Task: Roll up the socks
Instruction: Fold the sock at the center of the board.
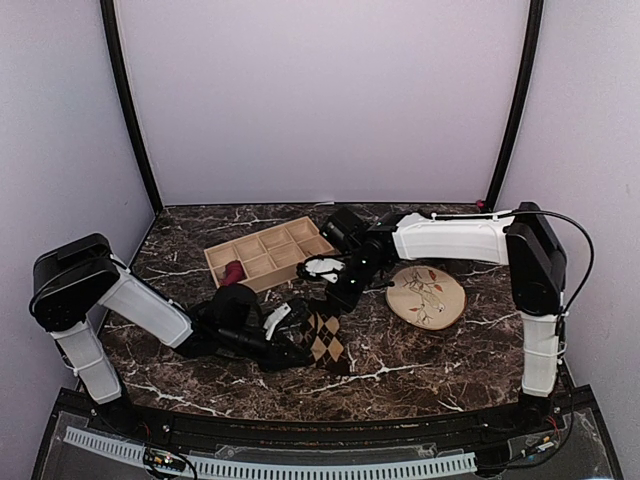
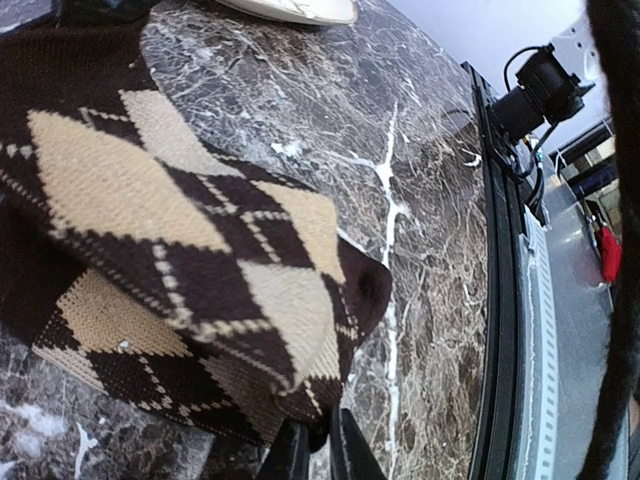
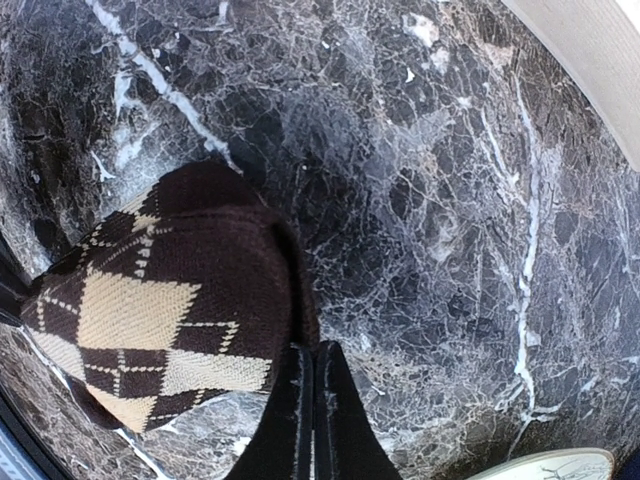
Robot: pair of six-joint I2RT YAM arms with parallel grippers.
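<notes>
Sock (image 1: 328,348) sits between both arms, long axis near-far. Left pincer (image 2: 314,440) is clamped on its left edge; right pincer (image 3: 310,352) is closed at the far end, grip unclear.

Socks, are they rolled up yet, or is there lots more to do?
Not yet. Done: the socks lie layered together on the table. In hand: the left end effector and right end effector each look pinched shut on a sock edge. To do: no roll shows, so all the rolling.

Knit cloth socks (image 2: 180,230) (matt); glossy marble table (image 2: 430,250); wooden tray (image 1: 256,235).
</notes>
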